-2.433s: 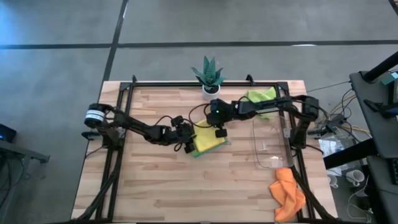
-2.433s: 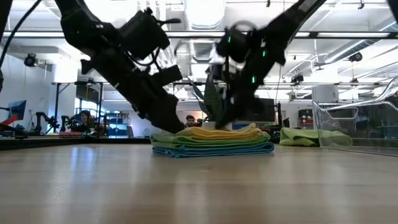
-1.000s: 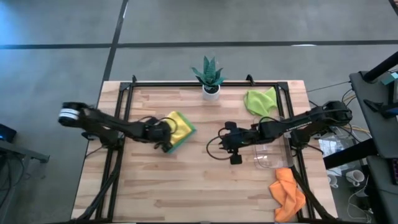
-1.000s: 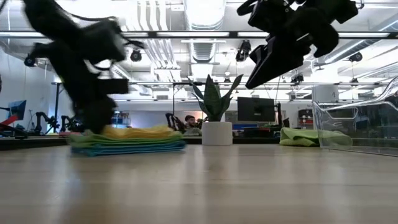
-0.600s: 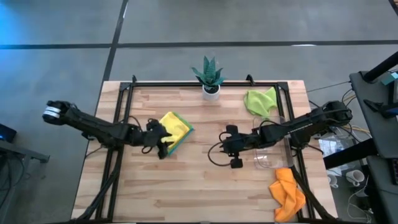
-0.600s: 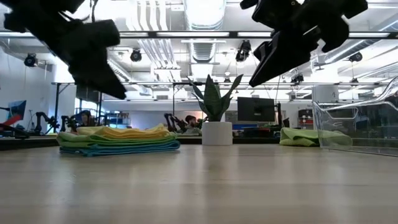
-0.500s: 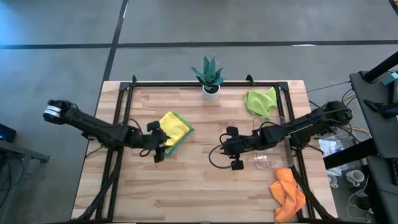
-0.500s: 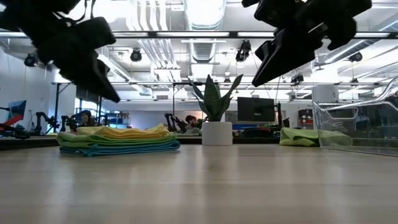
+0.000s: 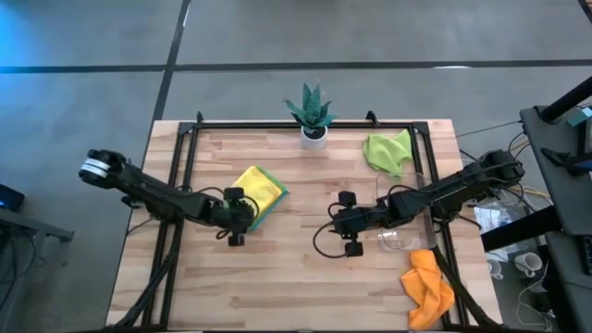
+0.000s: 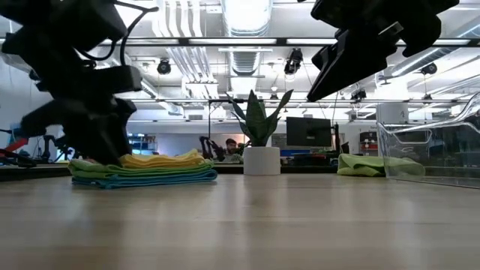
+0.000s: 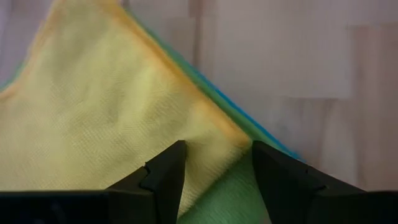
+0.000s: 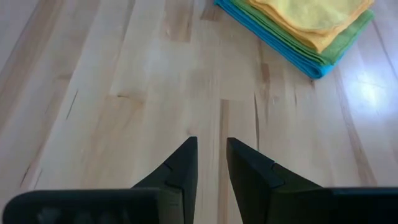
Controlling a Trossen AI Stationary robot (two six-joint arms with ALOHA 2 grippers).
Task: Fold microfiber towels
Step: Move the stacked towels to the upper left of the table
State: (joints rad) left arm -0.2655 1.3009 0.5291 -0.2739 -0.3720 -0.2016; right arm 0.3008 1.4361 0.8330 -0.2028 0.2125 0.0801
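folded stack: three towels sat piled flat on the table point(image 9: 305, 277), yellow towel point(image 9: 258, 184) on top, a lime green towel point(image 12: 346, 46) under it, the light blue towel point(image 12: 273, 38) at the bottom, edges roughly lined up.
left gripper: the left gripper point(image 11: 214, 171) hung right over the near corner of that stack, fingers apart and gripping nothing; the yellow corner and a bit of green showed in the gap between them.
right gripper: the right gripper point(image 12: 211, 165) floated above bare wood, fingers only a little apart and empty, with the stack well ahead of its tips.
loose green: the second lime green towel point(image 9: 388, 150) lay crumpled and unfolded, far behind the right fingers near the back of the table.
loose orange: the orange towel point(image 9: 428, 289) was bunched up at the table's edge, off to the side of the right fingers, just past the clear tray point(image 9: 400, 231).
handling guess: honestly these looked super light, floppy and a bit grippy, nothing breakable. They'd sag and bunch if pinched mid-cloth.
where to grab: I'd say pinch a corner or hem edge, ideally two corners, one per gripper, so it hangs flat.
plant: the potted plant point(image 9: 312, 113) stood at the back, away from both sets of fingers.
labels/writing: none I could read on the towels, the tray or the pot.
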